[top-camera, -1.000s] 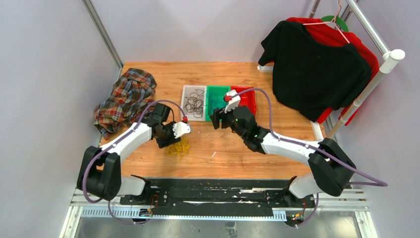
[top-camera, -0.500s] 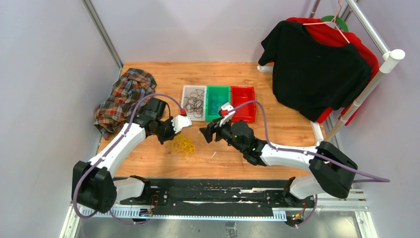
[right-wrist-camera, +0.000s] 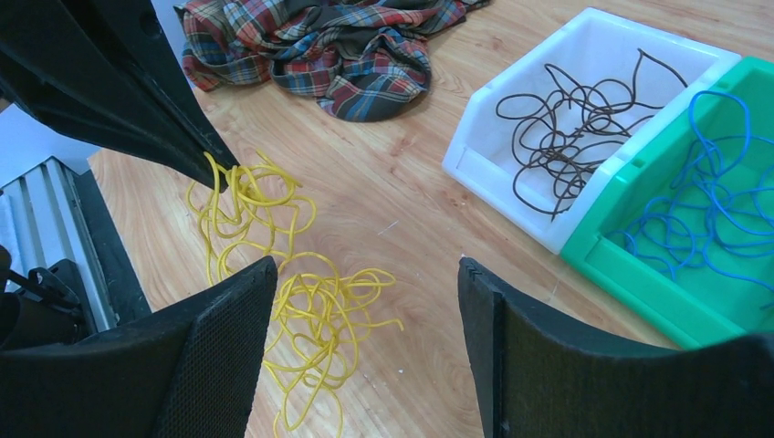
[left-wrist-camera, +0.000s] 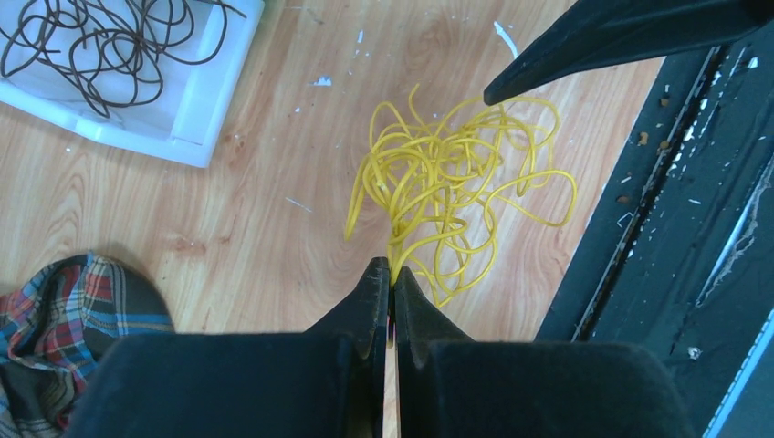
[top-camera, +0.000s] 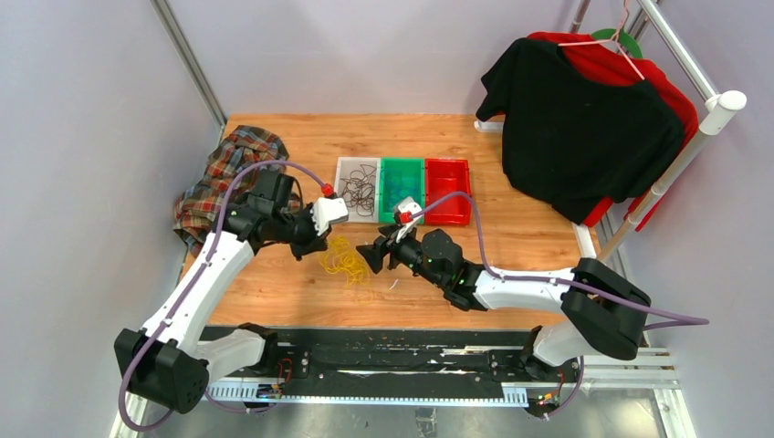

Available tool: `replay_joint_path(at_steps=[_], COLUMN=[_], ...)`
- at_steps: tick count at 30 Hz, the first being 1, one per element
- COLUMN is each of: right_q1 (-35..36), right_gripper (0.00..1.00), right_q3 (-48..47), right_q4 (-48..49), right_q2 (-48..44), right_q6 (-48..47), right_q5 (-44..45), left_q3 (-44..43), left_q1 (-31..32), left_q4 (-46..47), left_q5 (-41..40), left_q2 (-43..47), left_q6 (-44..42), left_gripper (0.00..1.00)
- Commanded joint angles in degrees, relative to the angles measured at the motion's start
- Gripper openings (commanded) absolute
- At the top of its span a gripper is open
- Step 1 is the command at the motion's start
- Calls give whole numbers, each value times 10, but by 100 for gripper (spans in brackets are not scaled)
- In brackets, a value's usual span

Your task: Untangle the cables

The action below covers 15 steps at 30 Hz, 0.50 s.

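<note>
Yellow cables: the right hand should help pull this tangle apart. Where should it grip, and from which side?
Probably the loose outer loops of the cables, on the side away from the left hand, which is shut on strands at the opposite edge. Those loops hang above the table, so the open right hand could come in from the side, opposite the left.

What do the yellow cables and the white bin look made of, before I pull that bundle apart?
The yellow cables look like thin wire in a smooth plastic or rubber sheath: even colour, slight sheen, springy loops; the core is hidden. The white bin looks like moulded plastic, semi-gloss, with smooth thick walls.
</note>
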State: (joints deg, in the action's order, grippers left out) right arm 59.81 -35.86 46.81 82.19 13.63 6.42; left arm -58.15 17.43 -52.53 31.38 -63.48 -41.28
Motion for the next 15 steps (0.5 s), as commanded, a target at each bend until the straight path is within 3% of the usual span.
replay_joint_path(at_steps=[1,10,15], right_q1=[13,31,37], right_gripper=[73,73,73], right_q3=[4,-20,-8], right_q4=[31,69,58], right_q2=[-4,32,42], right_q6=[-16,-6,-2], right_q5=[-12,-44,-6], left_q3=[-21,-30,-43], left_q1=[-2,4,5], left_q4=[-17,-18,-18], left_q5=[26,43,40], left_q2=[22,27,29], left_q6=[11,30,33], left_gripper=[1,1,1])
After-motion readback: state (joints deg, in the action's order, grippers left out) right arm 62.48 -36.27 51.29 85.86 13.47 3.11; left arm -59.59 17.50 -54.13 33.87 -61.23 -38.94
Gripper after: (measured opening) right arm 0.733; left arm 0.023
